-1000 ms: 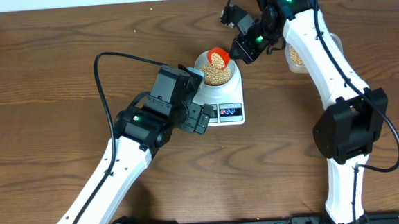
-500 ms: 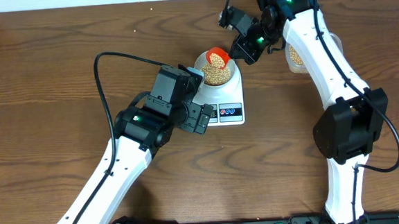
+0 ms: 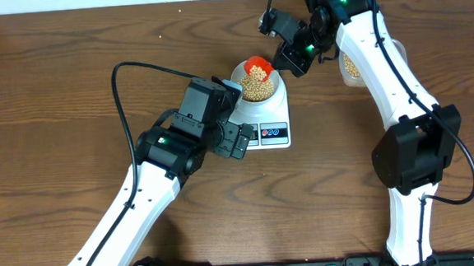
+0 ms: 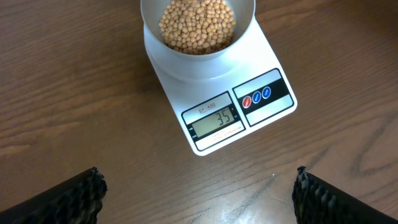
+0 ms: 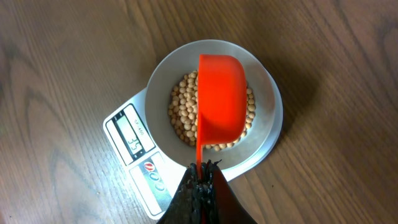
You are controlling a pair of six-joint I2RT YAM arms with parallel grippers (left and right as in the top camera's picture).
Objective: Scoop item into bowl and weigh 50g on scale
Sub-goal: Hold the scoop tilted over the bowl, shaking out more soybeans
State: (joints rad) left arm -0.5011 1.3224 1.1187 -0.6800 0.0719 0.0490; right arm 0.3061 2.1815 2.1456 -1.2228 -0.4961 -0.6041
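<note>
Slowly tipping, and only 35 on the readout

Over the last second, turned a shade in place: the right gripper [image 3: 284, 57], and with it the orange scoop [image 3: 257, 64]; nothing else shifted, neither the bowl nor the left arm. Seen from the right wrist, tilted above the white bowl [image 5: 268, 93], with no beans visible in the scoop; still holding beans and tipping slowly, though the inside faces away. Jaws of the right gripper pressed together on the scoop's thin handle; those of the left gripper [image 4: 199, 194] spread wide, gripping nothing, held off the near edge of the scale [image 4: 177, 93] with its camera on the display.

As for the soybeans [image 4: 198, 25]: heaped in the bowl, covering its bottom but well below the rim; bowl seated on the scale's platform, overhanging it slightly; more beans in a clear container [image 3: 350, 67] beyond, half hidden behind the right arm.

Legible on the scale: "SF-400" printed above the grey LCD [image 4: 216, 118]; digits "35" on the LCD itself; unit mark and the fine print beneath too small to read; red and blue round buttons [image 4: 256, 98] on a black strip, symbols unreadable.

Meaning for the task: short of the 50 asked; beans still in the scoop can go in first, tipped slowly while watching the digits.
</note>
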